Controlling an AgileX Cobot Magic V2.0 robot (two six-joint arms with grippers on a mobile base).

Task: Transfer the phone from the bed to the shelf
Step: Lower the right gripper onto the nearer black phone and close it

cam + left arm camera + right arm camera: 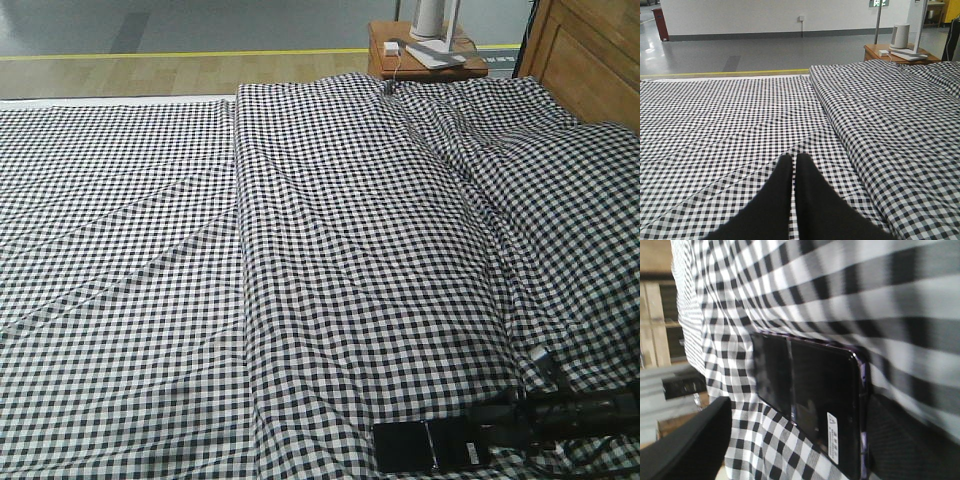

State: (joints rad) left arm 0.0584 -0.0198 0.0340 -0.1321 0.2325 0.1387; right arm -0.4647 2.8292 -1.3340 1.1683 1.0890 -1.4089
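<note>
The phone lies flat on the bed at its near edge, glossy black with a crease and a small white sticker. In the right wrist view the phone fills the middle and its pinkish edge faces right. My right gripper is open around the phone's sticker end, with one finger well clear on the left and the other against the phone's edge. It shows as a dark mass in the front view. My left gripper is shut and empty, held well above the bedding. The shelf cannot be made out for certain.
A small wooden nightstand with a white device and cable stands beyond the bed's far end. The wooden headboard is at the top right. A folded duvet ridge runs down the bed. Blurred light-wood boards show at the left.
</note>
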